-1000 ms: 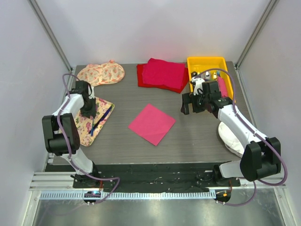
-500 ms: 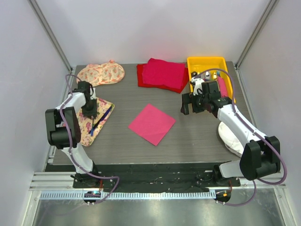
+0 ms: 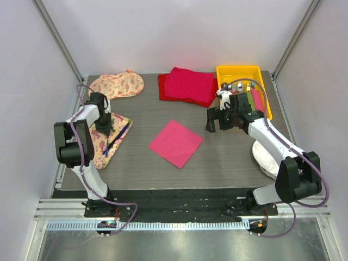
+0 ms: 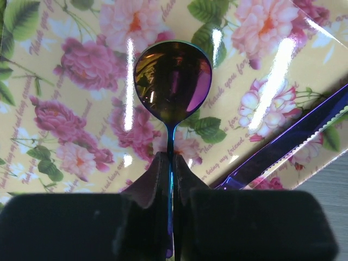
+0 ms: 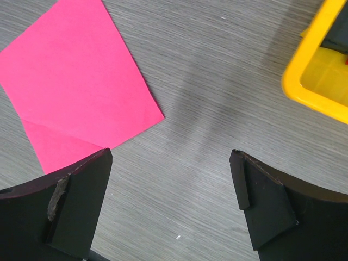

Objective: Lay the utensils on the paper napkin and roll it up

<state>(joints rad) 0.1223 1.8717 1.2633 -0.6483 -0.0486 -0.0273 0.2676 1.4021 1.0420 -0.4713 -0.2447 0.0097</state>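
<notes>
My left gripper (image 4: 169,157) is shut on the thin blue handle of a spoon (image 4: 173,81), whose shiny purple bowl lies on the floral mat (image 4: 65,109). A dark blue knife (image 4: 293,141) lies slanted to its right on the same mat. From above, the left gripper (image 3: 103,126) stands over this mat (image 3: 100,149) at the table's left, with a utensil (image 3: 117,136) beside it. The pink paper napkin (image 3: 175,143) lies flat mid-table. My right gripper (image 3: 217,120) hovers open right of the napkin. In the right wrist view that gripper (image 5: 171,185) has only bare table between its fingers, with the napkin (image 5: 76,81) at upper left.
A yellow bin (image 3: 228,73) with small items stands at the back right, its rim (image 5: 310,81) close to my right gripper. A red folded cloth pile (image 3: 187,86) and a floral cloth (image 3: 117,85) lie along the back. A white object (image 3: 266,157) sits under the right arm.
The left gripper has closed on the spoon's handle over the mat. The right gripper has shifted slightly left and stays open.
</notes>
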